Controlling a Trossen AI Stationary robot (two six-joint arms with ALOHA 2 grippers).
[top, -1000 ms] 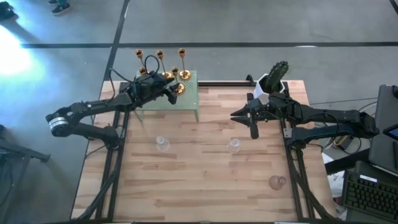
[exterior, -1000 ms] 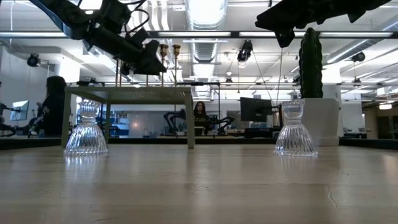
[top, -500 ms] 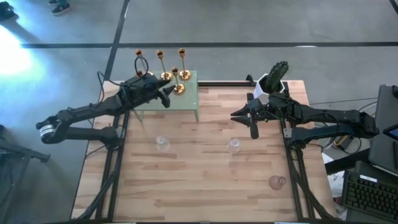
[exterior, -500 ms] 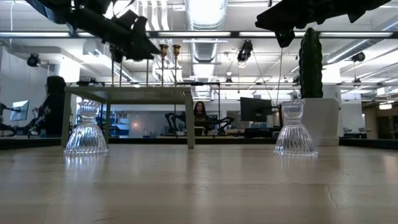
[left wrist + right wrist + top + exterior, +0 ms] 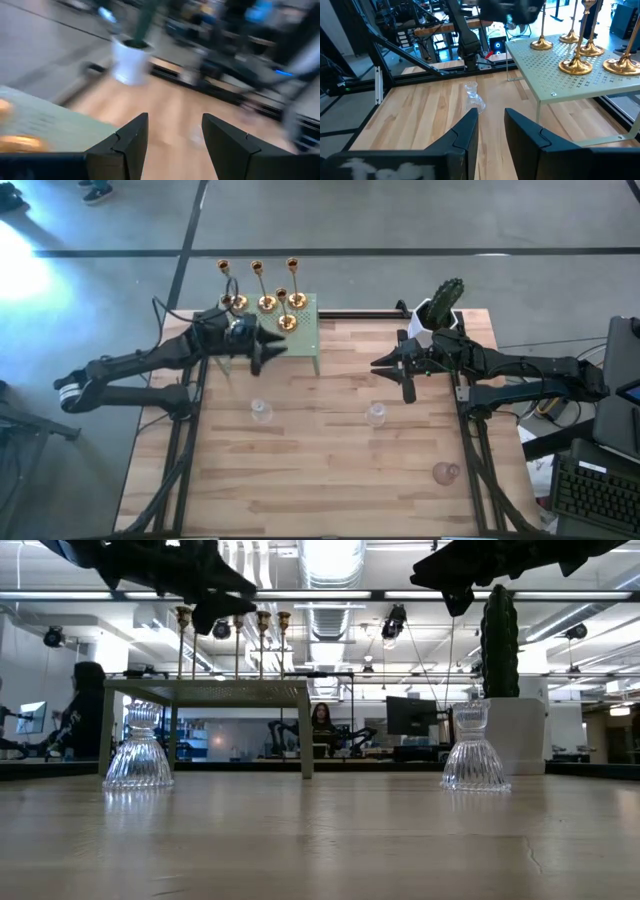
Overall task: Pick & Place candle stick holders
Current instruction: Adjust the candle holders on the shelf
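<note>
Several gold candlesticks (image 5: 267, 302) stand on their round bases on a pale green perforated stand (image 5: 305, 330) at the table's far left; they also show in the right wrist view (image 5: 575, 64). Two clear glass holders (image 5: 261, 411) (image 5: 376, 414) and a pinkish one (image 5: 445, 472) stand on the wood. My left gripper (image 5: 268, 352) hovers open and empty over the stand's near edge, its fingers apart in its wrist view (image 5: 172, 145). My right gripper (image 5: 378, 366) waits open and empty at mid-right, high above the table (image 5: 492, 125).
A white pot with a green cactus (image 5: 440, 308) stands at the far right, behind my right gripper. The stand's thin legs (image 5: 305, 735) lift it above the table. A keyboard (image 5: 595, 490) lies off the table's right edge. A person (image 5: 322, 725) sits far behind.
My left gripper has drawn back from among the candlesticks toward the table's near edge and risen, turning toward the right. A candlestick it hid in the low view now stands in plain sight on the stand. My right arm has kept still.
</note>
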